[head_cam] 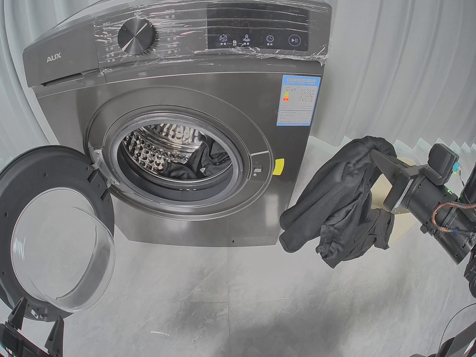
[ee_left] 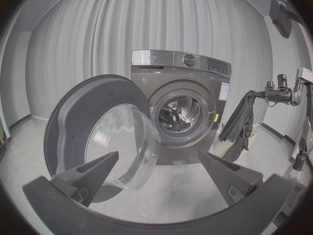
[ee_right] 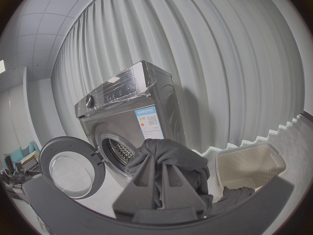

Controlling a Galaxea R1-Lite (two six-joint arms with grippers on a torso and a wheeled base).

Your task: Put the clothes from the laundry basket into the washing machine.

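A black garment (head_cam: 342,204) hangs in the air to the right of the washing machine (head_cam: 198,80), and my right gripper (head_cam: 376,153) is shut on its top fold. The right wrist view has the two fingers of that gripper (ee_right: 158,170) pressed together on the cloth (ee_right: 172,154). The machine's round door (head_cam: 54,229) is swung fully open to the left. Dark clothes (head_cam: 210,162) lie inside the steel drum (head_cam: 153,149). Low at the left, below the door, my left gripper (head_cam: 37,318) is open with nothing in it, its fingers (ee_left: 104,164) spread wide.
A cream perforated laundry basket (ee_right: 228,154) stands on the floor right of the machine, partly behind the hanging garment (ee_left: 239,124). Pleated curtains run behind everything. Bare grey floor (head_cam: 223,293) lies in front of the machine.
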